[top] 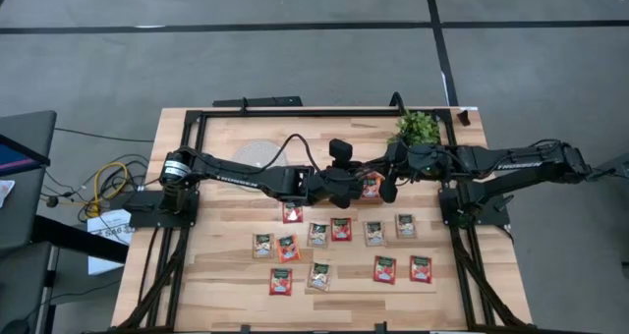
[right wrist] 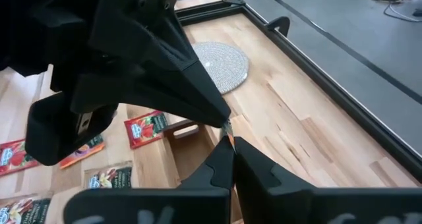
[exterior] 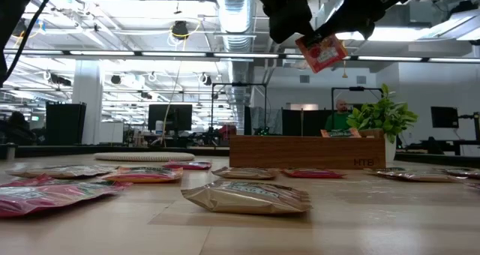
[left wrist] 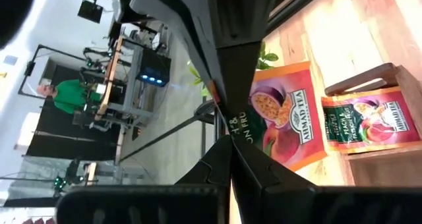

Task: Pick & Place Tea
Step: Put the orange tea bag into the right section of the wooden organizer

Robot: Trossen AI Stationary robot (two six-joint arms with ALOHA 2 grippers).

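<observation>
Loose sachets crowded the table's near half; the wooden tray and potted plant blocked the far side.

Grey tiled floor around the wooden table, dark seams crossing at 1 o'clock. Yellow cable at 9 o'clock. Beyond: exposed ceiling ducts, strip lights, monitors, person in green.

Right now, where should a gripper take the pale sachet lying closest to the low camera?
Come straight down on the pale sachet and pinch across its puffed middle: it lies flat, its thin edges hugging the table, probably leaving no gap for a side approach.
</observation>
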